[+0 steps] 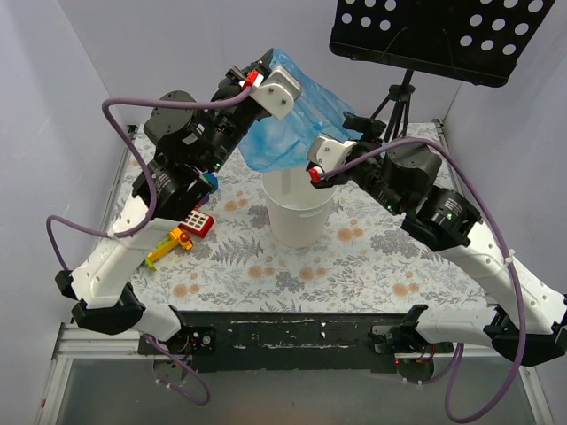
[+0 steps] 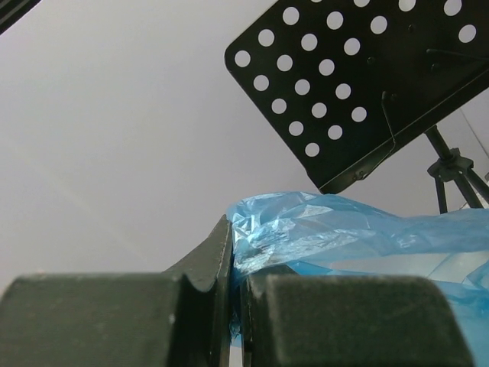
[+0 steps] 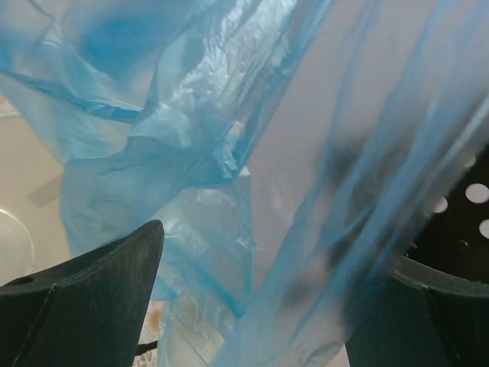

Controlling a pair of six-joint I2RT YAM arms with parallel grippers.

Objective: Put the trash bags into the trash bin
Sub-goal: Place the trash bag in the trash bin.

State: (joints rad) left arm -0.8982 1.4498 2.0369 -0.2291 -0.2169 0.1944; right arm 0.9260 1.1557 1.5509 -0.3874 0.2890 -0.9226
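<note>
Two grippers met one blue bag (image 1: 297, 124) in the air above the bin (image 1: 297, 232), which stood upright on the table (image 1: 354, 266). The bag hung as an opened sheet with its long axis near vertical. Its top edge was high, by the left gripper (image 1: 297, 84), and its loose lower end pointed down at the far side of the bin's rim, just above it. Whether that end touched the rim could not be told.

In the left wrist view the left gripper (image 2: 233, 267) was clenched on a crumpled fold of the bag (image 2: 344, 229), and the film spread away to the right of the fingers (image 2: 206, 260).

The right gripper (image 1: 354, 126) was at the sheet's right edge, lower than the left one. In its wrist view the right gripper (image 3: 275, 252) was spread wide, and the bag (image 3: 176, 130) draped down between its two fingers (image 3: 99, 290) with no grip on it.

A black perforated stand (image 1: 425, 35) rose behind the bag. Some toy blocks (image 1: 197, 221) lay left of the bin, well apart from it.
</note>
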